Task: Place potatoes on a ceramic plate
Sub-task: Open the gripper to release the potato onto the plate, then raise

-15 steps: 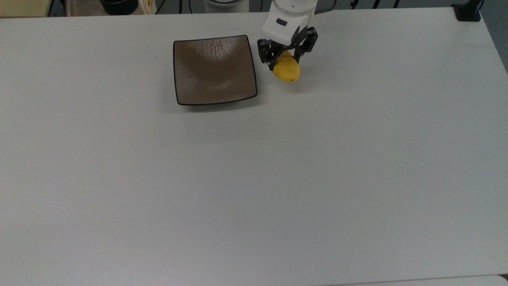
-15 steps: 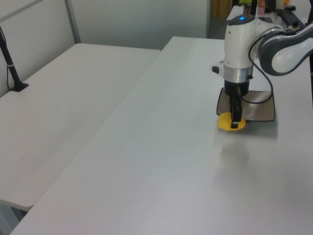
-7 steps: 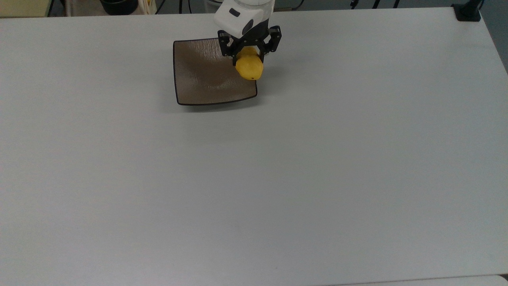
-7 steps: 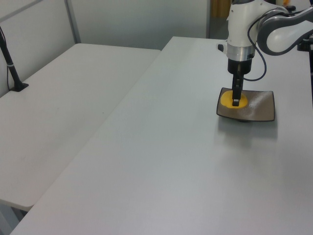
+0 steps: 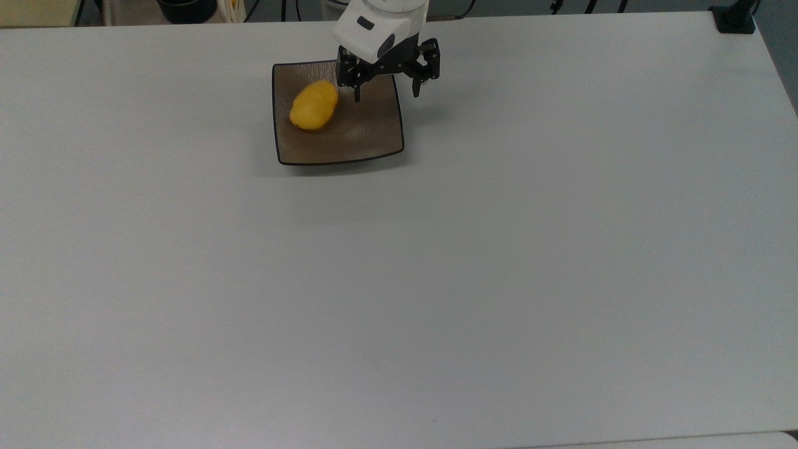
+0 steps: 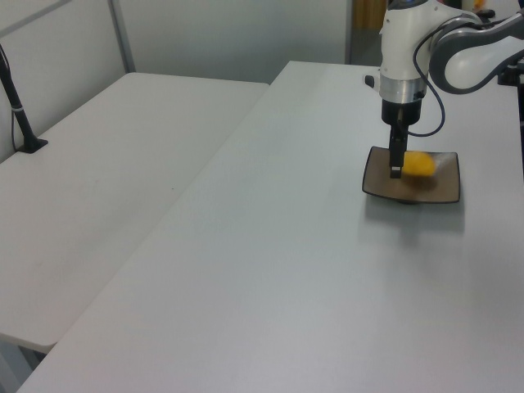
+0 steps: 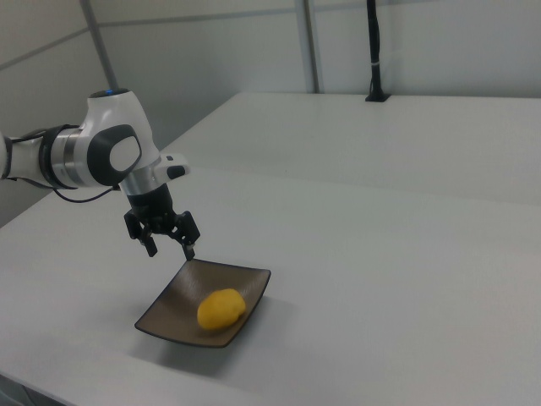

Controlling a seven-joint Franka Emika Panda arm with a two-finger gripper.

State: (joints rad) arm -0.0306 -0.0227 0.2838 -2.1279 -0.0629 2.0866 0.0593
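The yellow potato lies on the square brown ceramic plate, in the plate's left half in the top view. The potato rests free in the dish in the right view, and the potato shows on the plate in the left view. My gripper hangs open above the plate's right edge in the top view, nothing between its fingers. In the right view the gripper sits above the plate's far corner. The gripper points straight down in the left view.
The plate sits on a wide white table. A second white table stands beside it on the left view's left. A black post base is fixed at the top view's top right corner. Dark items and cables lie beyond the table's far edge.
The gripper carried the potato leftward over the plate in the top view, then opened. The potato dropped and now lies on the plate's left half, apart from the fingers.
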